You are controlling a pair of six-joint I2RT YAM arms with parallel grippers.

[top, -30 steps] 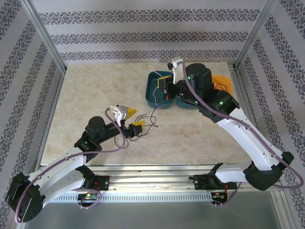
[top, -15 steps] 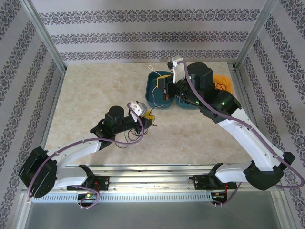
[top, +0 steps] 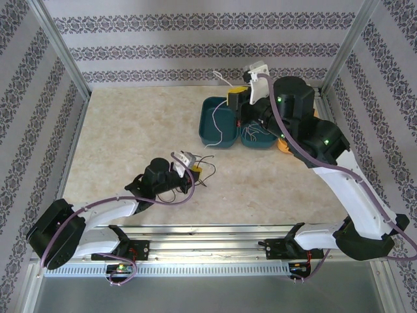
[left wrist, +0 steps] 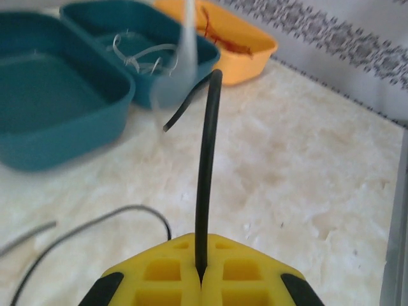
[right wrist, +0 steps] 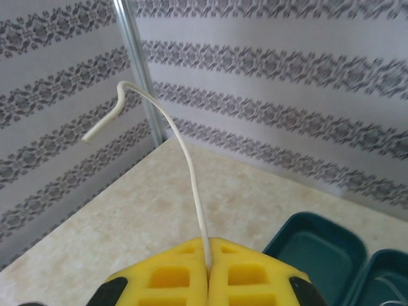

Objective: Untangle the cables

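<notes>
My left tool (left wrist: 201,280) grips a black cable (left wrist: 205,178), my right tool (right wrist: 208,271) a white cable (right wrist: 182,153). Sorted strands (left wrist: 137,54) lie in trays (top: 210,134); loose strands (top: 207,162) are left tangled on the counter (top: 130,130).

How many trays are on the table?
3: left teal tray, right teal tray holding white wire beside it, orange tray with red wire past that. The right arm may hide more.

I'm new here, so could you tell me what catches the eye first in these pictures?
Each gripper is shut on one cable: the left gripper pinches a black cable low over the table, and the right gripper holds a white cable up by the far teal trays. One teal tray holds white strands; the orange tray beside it, red strands.
</notes>
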